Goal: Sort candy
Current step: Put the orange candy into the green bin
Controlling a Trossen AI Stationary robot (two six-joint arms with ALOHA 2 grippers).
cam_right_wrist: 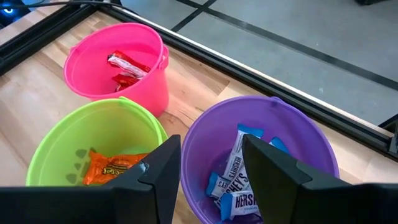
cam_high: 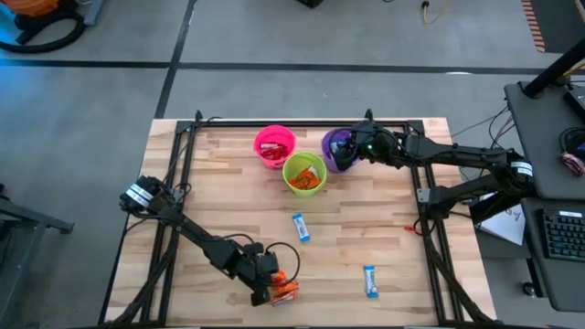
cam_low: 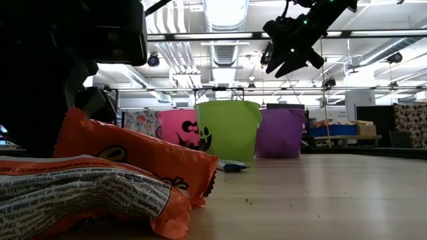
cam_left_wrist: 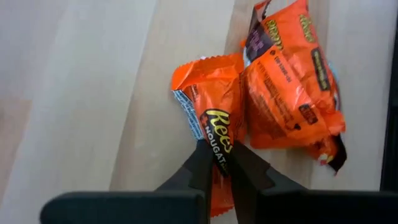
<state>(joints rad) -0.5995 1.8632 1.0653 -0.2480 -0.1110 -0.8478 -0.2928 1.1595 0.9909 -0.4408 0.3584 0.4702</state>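
You are picking up orange candy: your left gripper is down on the pale wooden surface, well away from the lime-green plastic cup, and its jaws are closing on a shiny orange wrapped candy that is touching a second orange-wrapped candy. Your right gripper is hovering over the purple plastic cup beside the green one, jaws apart and holding nothing. Two blue-and-white wrapped candies are lying loose, one between the green cup and your left gripper, the other off to the right. Next you are probably lifting the orange piece clear of its neighbour and carrying it to the green cup, which is holding orange candy.
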